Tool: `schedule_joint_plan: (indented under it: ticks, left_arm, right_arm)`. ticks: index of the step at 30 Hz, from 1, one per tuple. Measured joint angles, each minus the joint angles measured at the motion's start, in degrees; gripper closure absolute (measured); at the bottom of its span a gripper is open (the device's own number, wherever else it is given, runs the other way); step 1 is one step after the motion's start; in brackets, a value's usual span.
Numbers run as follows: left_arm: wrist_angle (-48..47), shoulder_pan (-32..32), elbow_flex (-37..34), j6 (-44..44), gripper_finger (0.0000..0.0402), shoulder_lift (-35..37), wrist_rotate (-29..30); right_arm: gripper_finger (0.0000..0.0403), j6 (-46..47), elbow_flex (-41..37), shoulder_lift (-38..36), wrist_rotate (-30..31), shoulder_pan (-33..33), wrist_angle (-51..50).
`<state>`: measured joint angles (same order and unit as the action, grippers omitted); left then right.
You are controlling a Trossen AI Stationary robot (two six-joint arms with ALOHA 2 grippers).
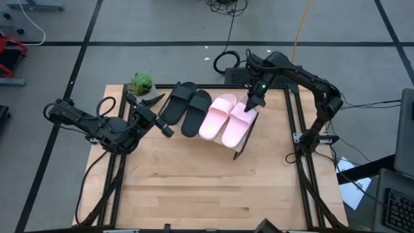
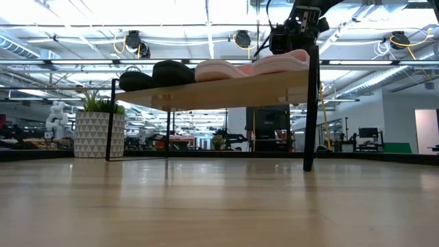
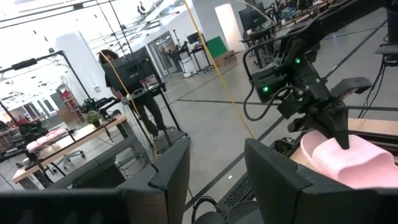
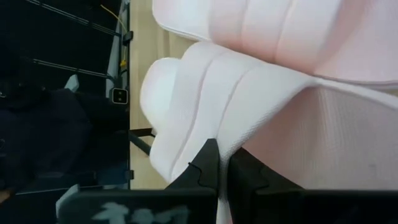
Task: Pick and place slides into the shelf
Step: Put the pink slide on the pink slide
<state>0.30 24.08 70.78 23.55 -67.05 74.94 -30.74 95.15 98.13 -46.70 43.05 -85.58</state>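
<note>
Four slides lie side by side on the shelf (image 2: 226,92): two black slides (image 1: 186,107) on the left, two pink slides (image 1: 226,120) on the right, soles on the plank. My right gripper (image 1: 255,103) stands over the far end of the rightmost pink slide (image 1: 239,123), shut on its strap. In the low view it shows above that slide (image 2: 281,62). My left gripper (image 1: 165,129) hovers open just left of the black slides, touching nothing; its fingers are wide apart in the left wrist view (image 3: 214,177). My right gripper pinches the edge of the rightmost pink slide's strap (image 4: 231,146) between its two fingers (image 4: 208,165). It comes from above, slanting down from the far right. The slide lies on the shelf's plank under the hold.
A potted plant (image 1: 141,84) stands at the table's far left corner beside the shelf. The shelf's black legs (image 2: 310,110) stand on the wooden tabletop (image 1: 207,188), whose near half is bare. A person stands in the room beyond (image 3: 134,93).
</note>
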Motion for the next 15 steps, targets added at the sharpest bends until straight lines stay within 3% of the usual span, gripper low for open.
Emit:
schedule_joint_plan:
  ticks: [15]
  left_arm:
    - [-0.02,0.0,0.0,0.24,0.0243,0.0,0.02]
  right_arm:
    - [0.0403,-0.02,0.0,2.97,-2.81,0.0,2.24]
